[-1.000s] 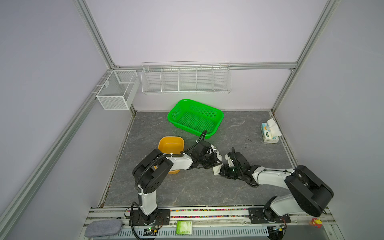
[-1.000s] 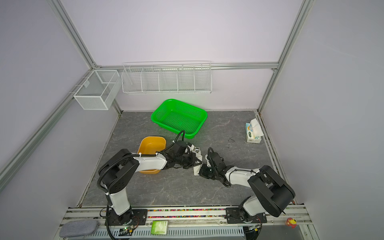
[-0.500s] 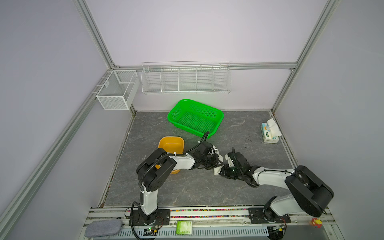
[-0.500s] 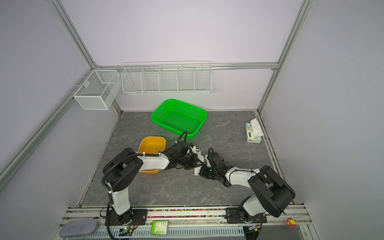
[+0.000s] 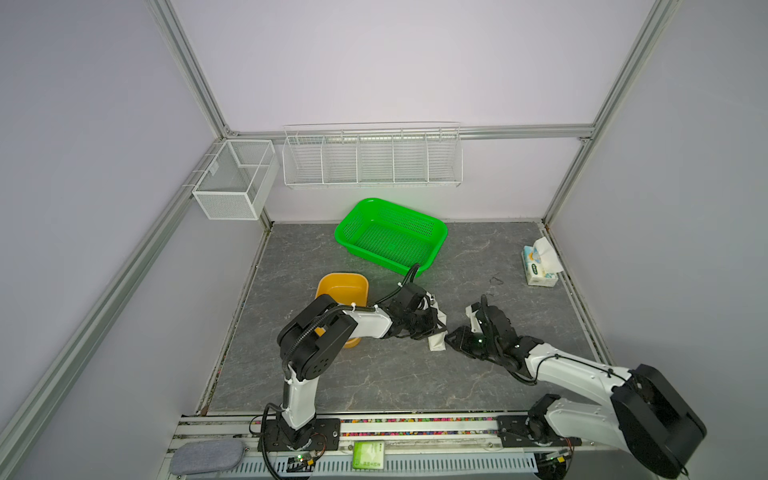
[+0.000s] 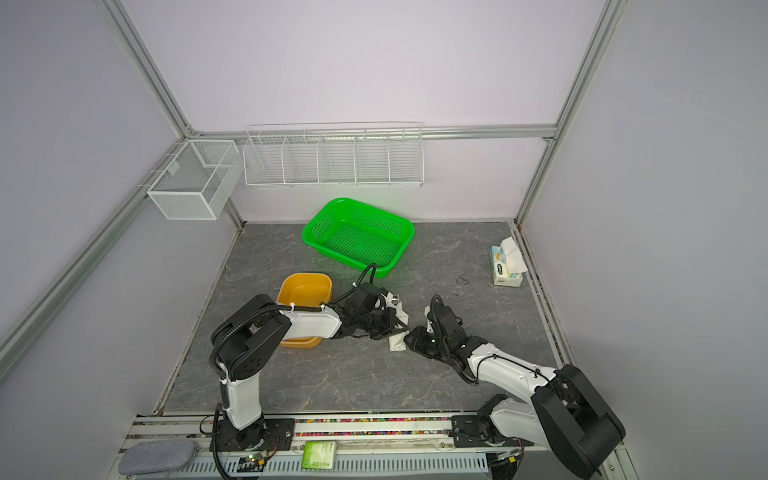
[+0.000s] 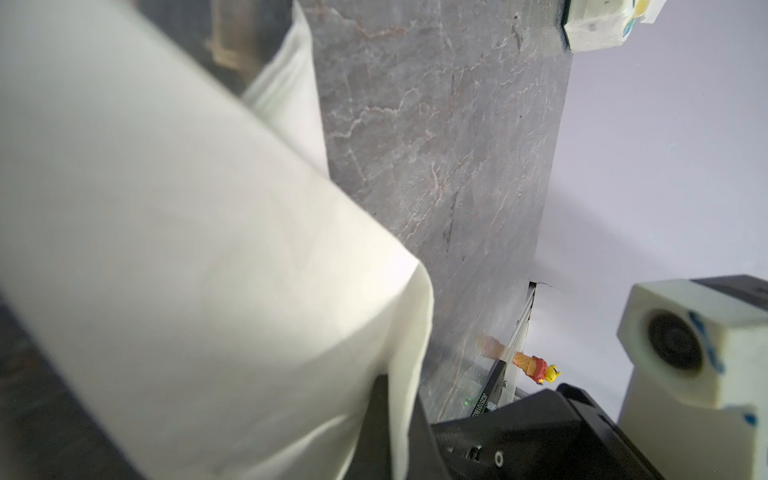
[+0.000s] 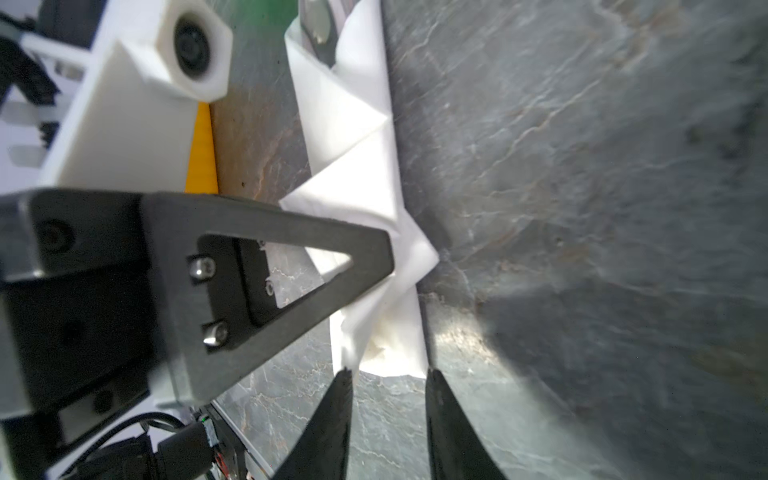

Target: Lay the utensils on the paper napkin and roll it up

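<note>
just beside the orange bowl [image 5: 341, 286] lies the paper napkin [image 8: 357, 166], rolled. left gripper [image 5: 433, 330] clamps it; right gripper [image 8: 386, 372] has just let go, jaws parted at its end. a shiny tip of the utensils [image 8: 318, 23] peeks out, so rolling looks nearly done.

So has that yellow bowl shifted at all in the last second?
No. The yellow bowl lies in the same place as before, just as far from the green basket behind it.
</note>
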`<move>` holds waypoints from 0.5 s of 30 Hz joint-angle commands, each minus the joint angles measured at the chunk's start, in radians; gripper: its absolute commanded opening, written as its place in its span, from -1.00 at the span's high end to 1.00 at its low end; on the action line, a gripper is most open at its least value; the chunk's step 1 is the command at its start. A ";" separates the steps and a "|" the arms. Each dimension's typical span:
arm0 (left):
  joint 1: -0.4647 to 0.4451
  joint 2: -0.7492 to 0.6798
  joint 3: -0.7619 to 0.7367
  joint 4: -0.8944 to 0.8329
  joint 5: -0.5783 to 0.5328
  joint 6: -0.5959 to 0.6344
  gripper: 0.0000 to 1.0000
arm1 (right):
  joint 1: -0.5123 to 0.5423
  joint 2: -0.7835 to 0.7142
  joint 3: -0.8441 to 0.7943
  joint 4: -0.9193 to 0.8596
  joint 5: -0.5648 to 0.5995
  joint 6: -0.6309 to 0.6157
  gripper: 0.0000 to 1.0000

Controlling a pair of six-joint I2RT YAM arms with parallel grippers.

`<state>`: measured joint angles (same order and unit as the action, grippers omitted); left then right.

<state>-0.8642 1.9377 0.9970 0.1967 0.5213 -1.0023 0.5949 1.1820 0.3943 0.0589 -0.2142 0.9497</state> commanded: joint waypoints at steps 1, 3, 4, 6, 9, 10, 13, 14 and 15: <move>-0.004 0.013 0.029 -0.005 -0.006 -0.004 1.00 | -0.015 -0.033 -0.011 0.026 -0.013 0.020 0.21; -0.003 0.015 0.032 -0.012 -0.005 0.002 1.00 | -0.015 -0.022 0.009 0.041 -0.039 -0.001 0.12; -0.003 0.016 0.034 -0.017 -0.004 0.002 1.00 | -0.015 -0.007 0.021 0.051 -0.064 -0.014 0.10; -0.003 0.015 0.036 -0.023 -0.001 0.008 1.00 | -0.015 0.026 0.048 0.038 -0.080 -0.023 0.09; -0.004 0.013 0.037 -0.028 0.000 0.013 1.00 | -0.012 0.071 0.065 0.037 -0.093 -0.044 0.05; -0.004 0.014 0.039 -0.030 0.002 0.013 0.99 | -0.007 0.085 0.067 0.027 -0.083 -0.058 0.04; -0.004 0.012 0.040 -0.031 0.001 0.013 0.99 | -0.006 0.121 0.089 0.001 -0.091 -0.104 0.06; -0.004 0.012 0.039 -0.031 -0.001 0.012 0.99 | -0.004 0.133 0.096 -0.010 -0.091 -0.111 0.08; -0.003 0.012 0.037 -0.030 -0.003 0.011 0.98 | -0.004 0.148 0.098 -0.011 -0.092 -0.114 0.10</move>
<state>-0.8639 1.9377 1.0061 0.1711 0.5213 -0.9977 0.5842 1.3025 0.4656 0.0700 -0.2901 0.8810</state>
